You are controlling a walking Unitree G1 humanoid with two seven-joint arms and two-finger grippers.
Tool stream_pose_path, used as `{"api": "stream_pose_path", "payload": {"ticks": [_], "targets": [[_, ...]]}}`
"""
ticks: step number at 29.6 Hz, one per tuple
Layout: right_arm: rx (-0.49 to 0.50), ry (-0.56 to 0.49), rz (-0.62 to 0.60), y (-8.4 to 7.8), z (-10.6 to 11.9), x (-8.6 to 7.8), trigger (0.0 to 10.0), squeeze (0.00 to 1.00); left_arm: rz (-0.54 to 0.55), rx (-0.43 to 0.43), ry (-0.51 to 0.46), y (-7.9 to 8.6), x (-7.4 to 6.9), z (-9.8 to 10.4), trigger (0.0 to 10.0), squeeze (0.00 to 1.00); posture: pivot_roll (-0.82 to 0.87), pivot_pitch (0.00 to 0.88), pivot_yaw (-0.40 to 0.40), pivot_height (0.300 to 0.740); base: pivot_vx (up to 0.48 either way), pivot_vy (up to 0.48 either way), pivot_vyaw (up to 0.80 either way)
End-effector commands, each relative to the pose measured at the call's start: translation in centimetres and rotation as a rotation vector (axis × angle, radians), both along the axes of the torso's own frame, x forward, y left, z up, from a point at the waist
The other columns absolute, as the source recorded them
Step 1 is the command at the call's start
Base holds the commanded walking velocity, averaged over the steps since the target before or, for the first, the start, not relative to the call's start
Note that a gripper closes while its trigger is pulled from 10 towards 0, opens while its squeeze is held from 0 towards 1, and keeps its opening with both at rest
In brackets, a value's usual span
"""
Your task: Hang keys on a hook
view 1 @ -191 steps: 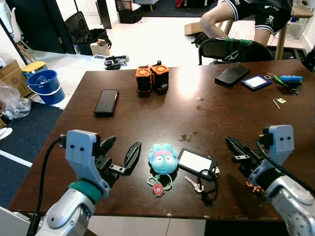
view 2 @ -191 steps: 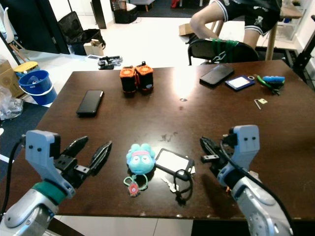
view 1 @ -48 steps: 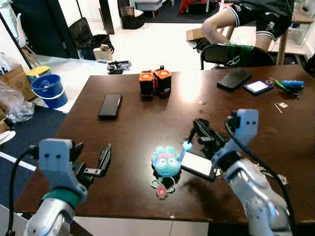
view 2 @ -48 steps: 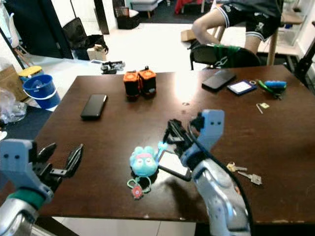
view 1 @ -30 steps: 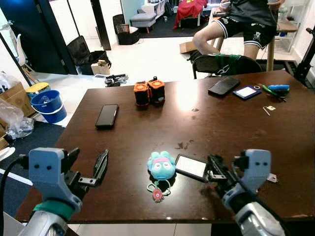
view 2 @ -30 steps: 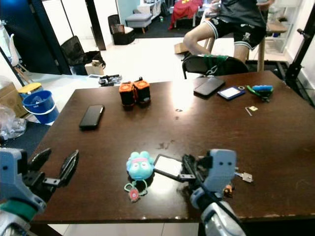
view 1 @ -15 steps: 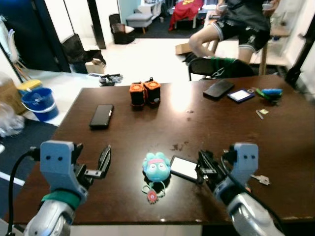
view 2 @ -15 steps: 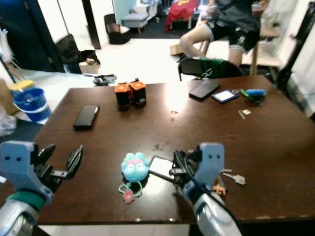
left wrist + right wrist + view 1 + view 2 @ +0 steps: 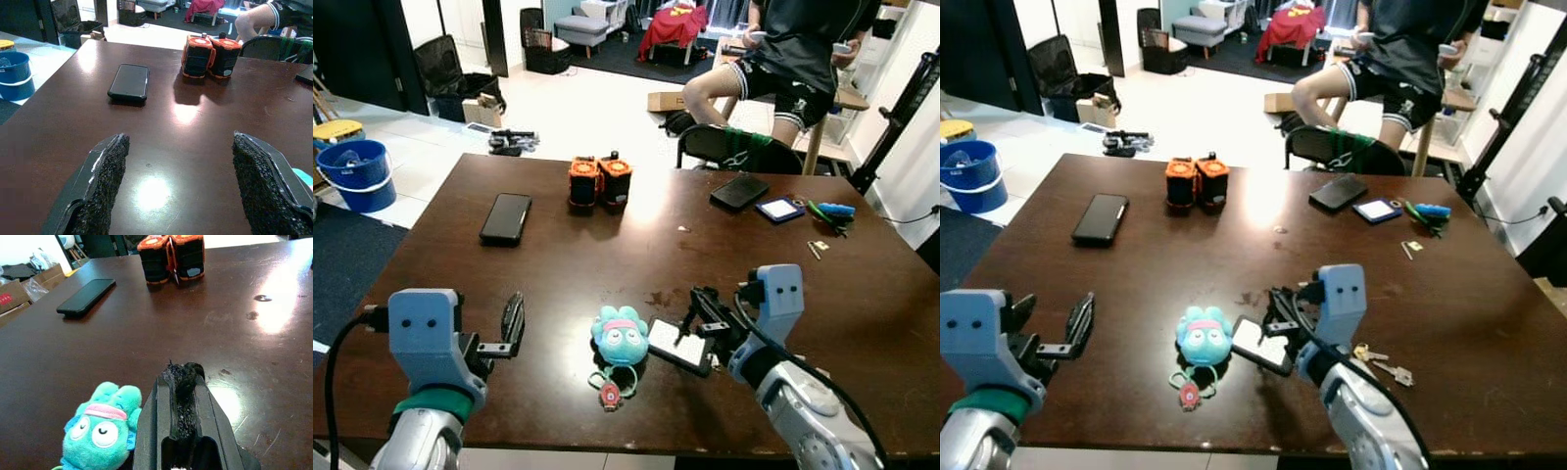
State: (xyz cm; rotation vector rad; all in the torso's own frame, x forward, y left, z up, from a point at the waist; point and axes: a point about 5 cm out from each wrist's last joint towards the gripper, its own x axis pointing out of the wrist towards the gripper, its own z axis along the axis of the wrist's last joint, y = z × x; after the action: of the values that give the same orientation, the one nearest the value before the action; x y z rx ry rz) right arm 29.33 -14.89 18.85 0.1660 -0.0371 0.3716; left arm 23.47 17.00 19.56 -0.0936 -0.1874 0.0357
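Note:
A small bunch of keys (image 9: pixel 1383 365) lies on the brown table (image 9: pixel 607 245), just to the right of my right forearm. My right gripper (image 9: pixel 697 300) is shut on the black cord loop of some other keys; a white card holder (image 9: pixel 679 346) rests on the table. A teal plush toy (image 9: pixel 619 335) with a red charm sits to the left of the holder. My left gripper (image 9: pixel 1050 318) hovers open over the table's near left corner, holding nothing; its fingers (image 9: pixel 105 181) stand wide apart.
A black phone (image 9: pixel 506 217) and two orange-and-black packs (image 9: pixel 600 182) lie further back. At the far right are another phone (image 9: pixel 740 191), a blue card (image 9: pixel 780 209) and small tools. A person (image 9: pixel 793 59) sits beyond a chair (image 9: pixel 734 149). A blue bucket (image 9: pixel 357 173) stands on the floor.
The camera has drawn back and shifted. My right gripper has risen a little with the cord loop pinched in it; since the oldest frames the keys have ended up apart from the holder.

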Motion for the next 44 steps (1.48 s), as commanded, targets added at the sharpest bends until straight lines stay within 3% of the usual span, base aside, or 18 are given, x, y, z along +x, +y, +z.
{"api": "stream_pose_path", "payload": {"ticks": [1, 11, 25, 36, 44], "targets": [[-0.006, 0.024, -0.010, -0.4, -0.5, -0.2, 10.0, 0.00, 0.007, -0.005, -0.008, 0.0, -0.1, 0.0, 10.0, 0.00, -0.18, 0.106, 0.025, 0.740, 0.000, 0.000, 0.00], [0.000, 0.030, -0.024, -0.5, -0.7, -0.3, 10.0, 0.00, -0.007, 0.011, -0.015, -0.3, 0.2, 0.2, 10.0, 0.00, -0.17, 0.106, 0.039, 0.740, 0.000, -0.254, 0.00], [0.014, 0.039, -0.039, -0.5, -0.9, -0.5, 10.0, 0.00, -0.006, -0.012, 0.013, 0.1, 0.0, -0.2, 10.0, 0.00, -0.17, 0.106, 0.060, 0.740, 0.000, 0.000, 0.00], [-0.008, -0.029, -0.032, -0.2, 0.2, 0.1, 10.0, 0.00, 0.054, -0.050, -0.042, 0.6, 0.4, 0.4, 10.0, 0.00, -0.18, 0.116, 0.068, 0.740, 0.000, 0.000, 0.00], [-0.023, -0.066, -0.040, -0.2, 0.9, 0.8, 10.0, 0.00, -0.020, -0.046, -0.028, -0.8, 0.8, 0.1, 10.0, 0.00, -0.21, 0.126, 0.127, 0.740, 0.000, 0.000, 0.00]]}}
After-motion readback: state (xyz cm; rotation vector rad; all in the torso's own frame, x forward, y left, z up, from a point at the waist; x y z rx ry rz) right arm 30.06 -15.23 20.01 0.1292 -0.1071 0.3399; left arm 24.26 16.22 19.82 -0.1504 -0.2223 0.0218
